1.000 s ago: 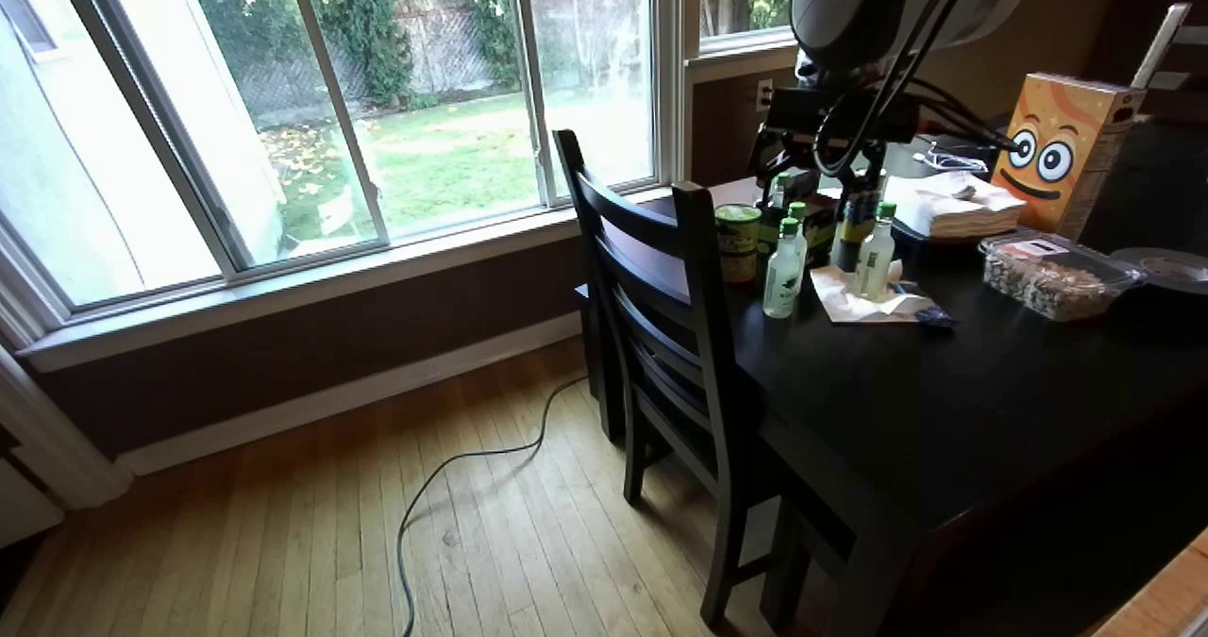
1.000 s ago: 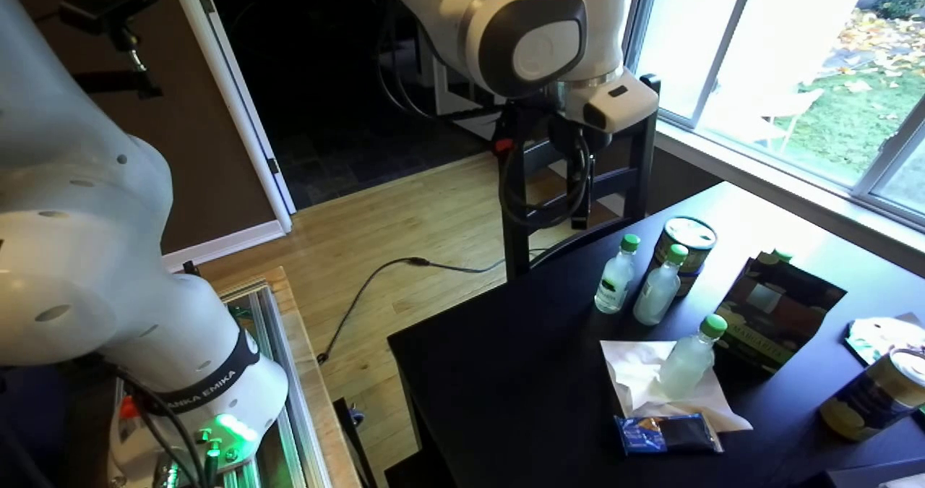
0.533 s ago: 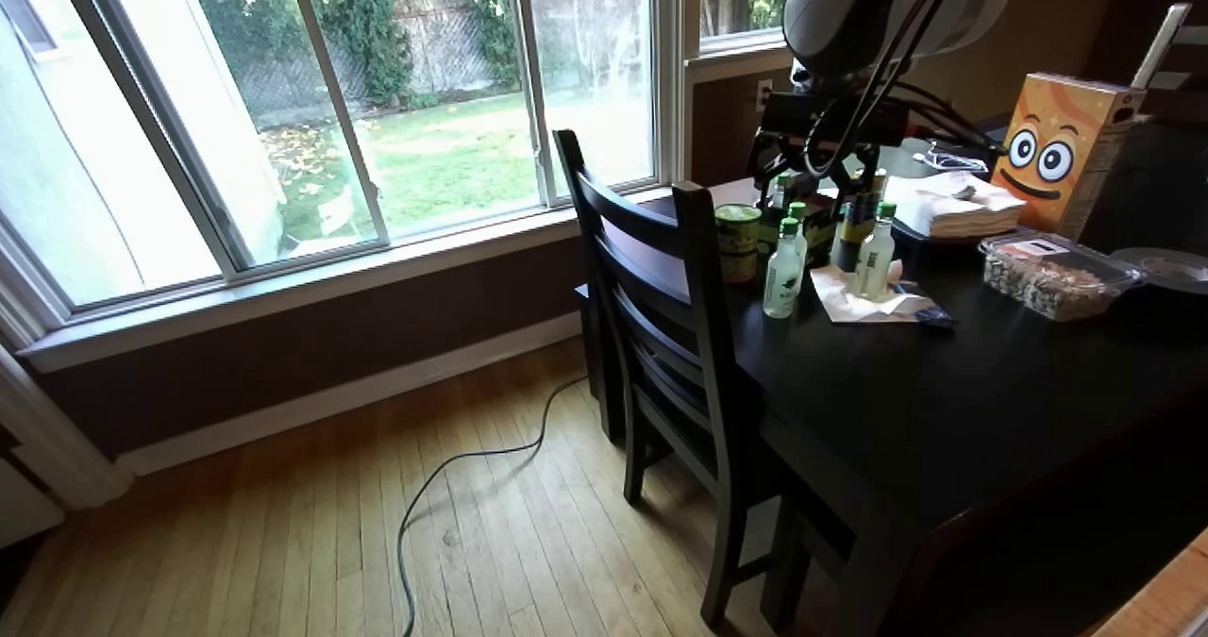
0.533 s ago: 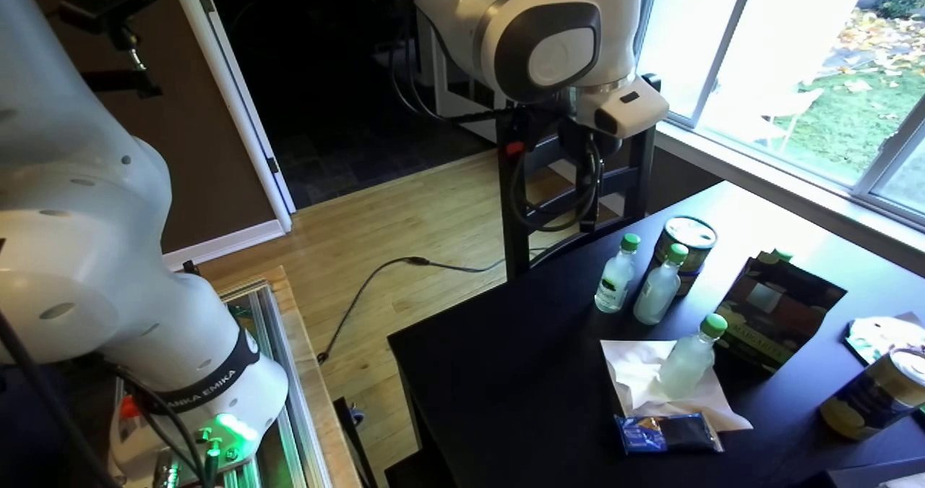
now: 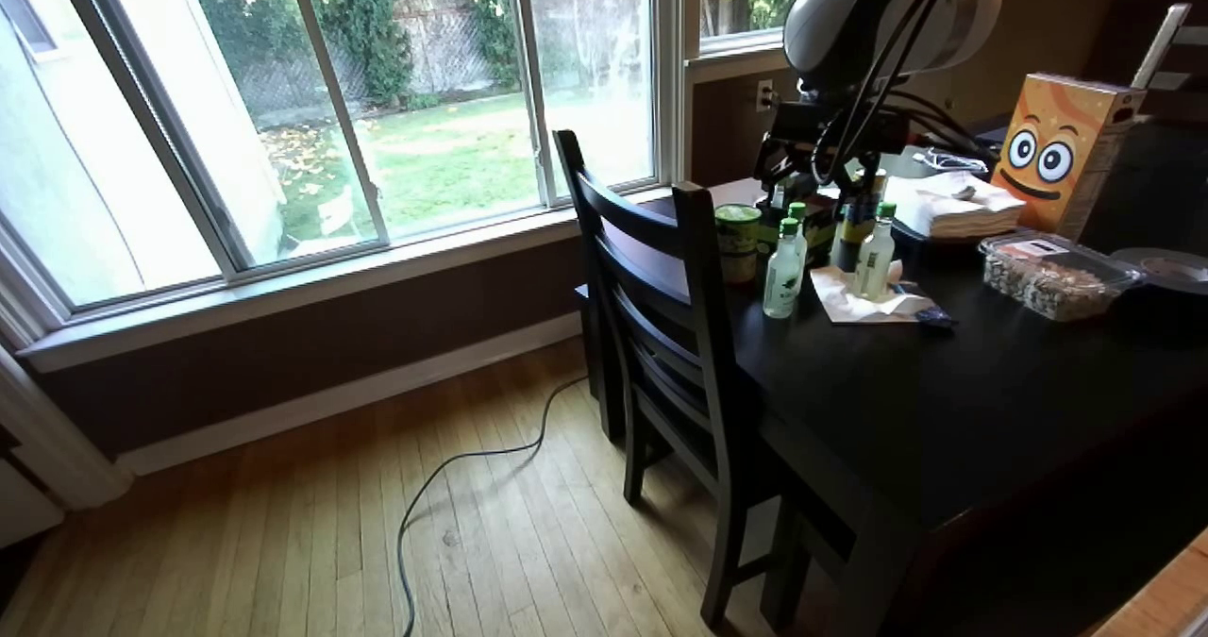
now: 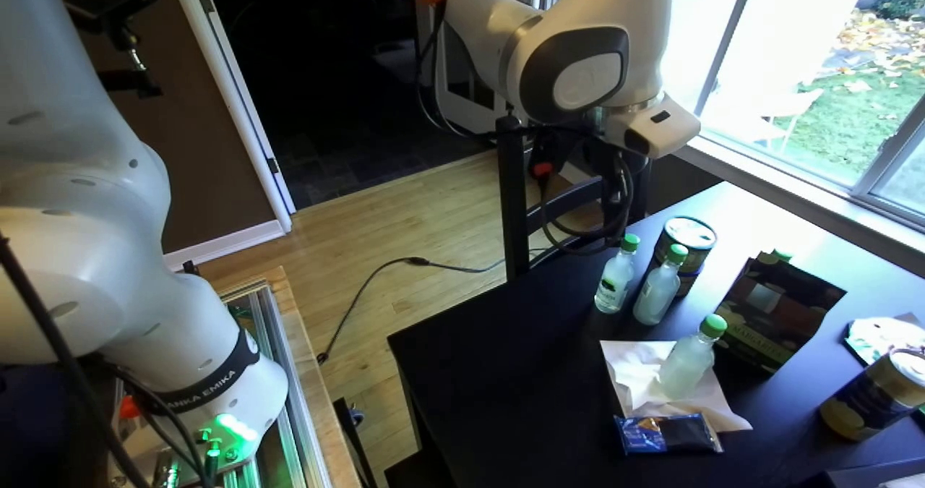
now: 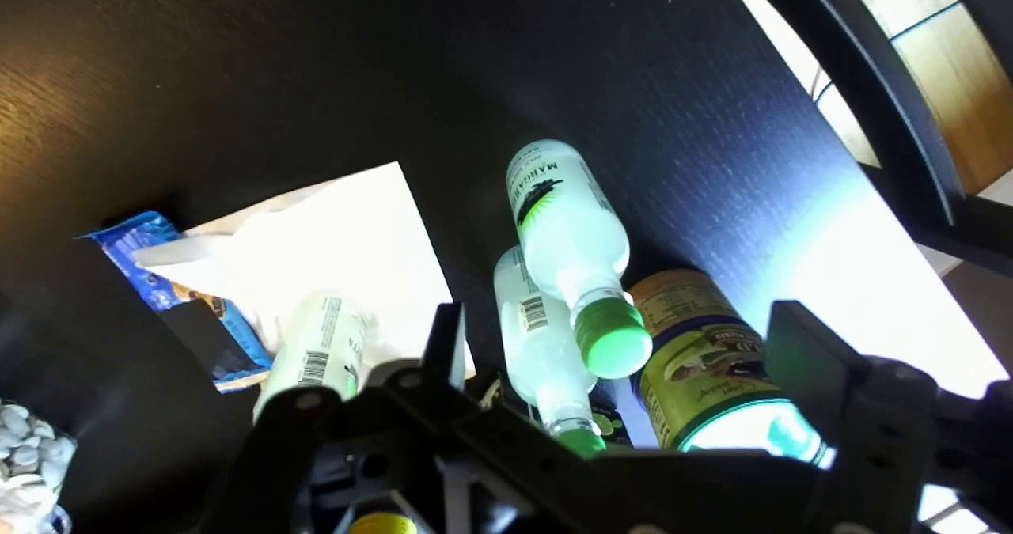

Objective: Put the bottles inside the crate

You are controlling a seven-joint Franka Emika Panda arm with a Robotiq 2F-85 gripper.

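Fingers [image 7: 807,360] wide apart, empty, closer to nearest bottle [image 7: 571,237].
Arm [image 6: 578,65] is lower; bottle still outside crate [image 6: 748,340], grasp probably next.

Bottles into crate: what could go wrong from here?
One bottle stands close to a second bottle, with a can beside them; the open fingers could bump a neighbour.
A third bottle rests on crumpled paper, so its footing may be unsteady.
A green cap shows at the edge of the crate; if its bottle is inside, room may be tight.
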